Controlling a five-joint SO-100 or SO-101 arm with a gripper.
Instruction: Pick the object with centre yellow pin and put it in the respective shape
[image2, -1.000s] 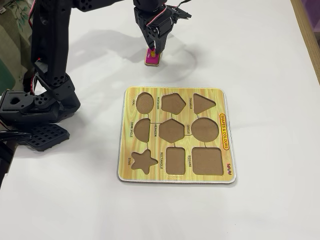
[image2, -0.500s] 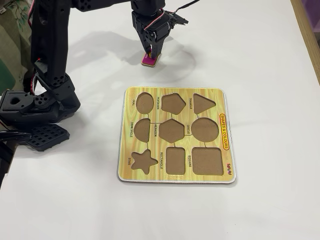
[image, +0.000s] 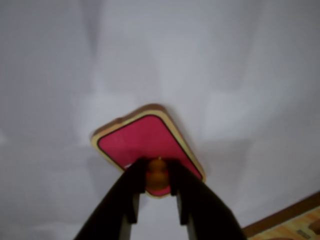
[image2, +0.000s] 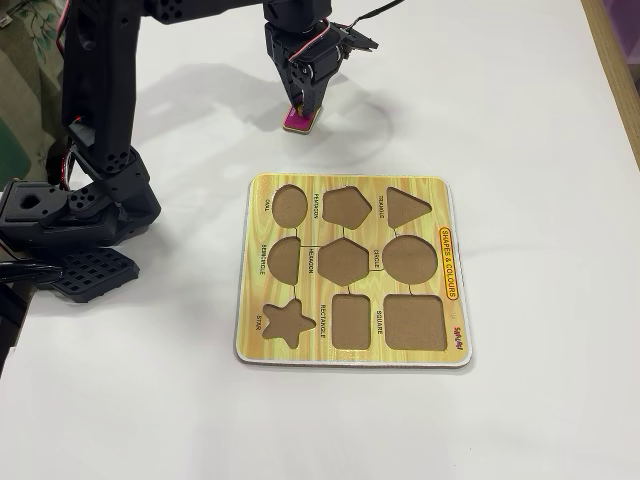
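You're looking at a hobby or home bench: a plain white worktop (image2: 520, 120), a small black arm (image2: 95, 150) with loose wires, and a child's wooden shape board (image2: 450, 262). Left of the arm, patterned fabric (image2: 30, 30) suggests a room, not a lab.

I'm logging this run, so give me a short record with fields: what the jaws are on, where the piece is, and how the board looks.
gripper: jaws closed on the yellow pin
piece: pink piece, rounded corners, pin at its centre
piece location: on the white table, apart from the board, beyond its top edge in the fixed view
board: shape board, nine cut-outs, all empty
lifted: no
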